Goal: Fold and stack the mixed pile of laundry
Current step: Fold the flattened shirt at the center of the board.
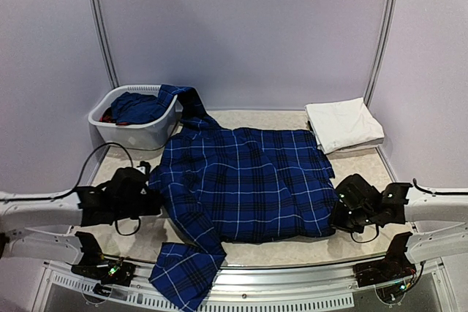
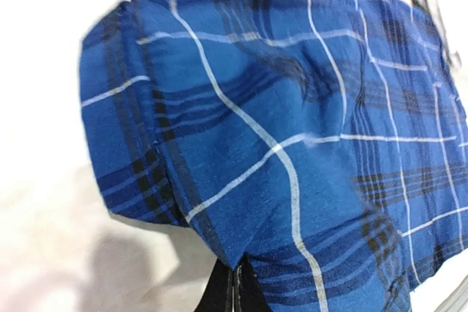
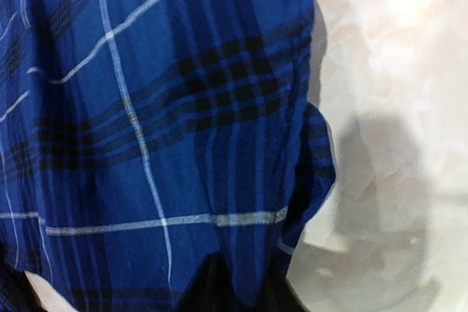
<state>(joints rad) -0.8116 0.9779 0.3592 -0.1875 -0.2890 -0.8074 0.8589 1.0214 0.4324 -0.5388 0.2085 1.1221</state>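
A large navy plaid shirt [image 1: 245, 180] lies spread flat across the middle of the table. One sleeve [image 1: 183, 275] hangs over the front edge and the other [image 1: 189, 104] reaches to the basket. My left gripper [image 1: 156, 196] sits at the shirt's left edge. In the left wrist view its black fingers [image 2: 219, 294] are pressed together on the hem of the shirt [image 2: 278, 122]. My right gripper [image 1: 338, 210] is at the shirt's right edge. In the right wrist view a fold of the shirt [image 3: 183, 144] is pinched between the gripper's dark fingers [image 3: 208, 290]. Folded white trousers [image 1: 344, 126] lie at the back right.
The white plastic basket [image 1: 150, 135] stands at the back left, holding a solid blue piece [image 1: 139, 106] and a bit of red [image 1: 108, 116]. A black cable [image 1: 110, 147] loops over the table by the left arm. Metal frame posts [image 1: 102, 27] rise behind.
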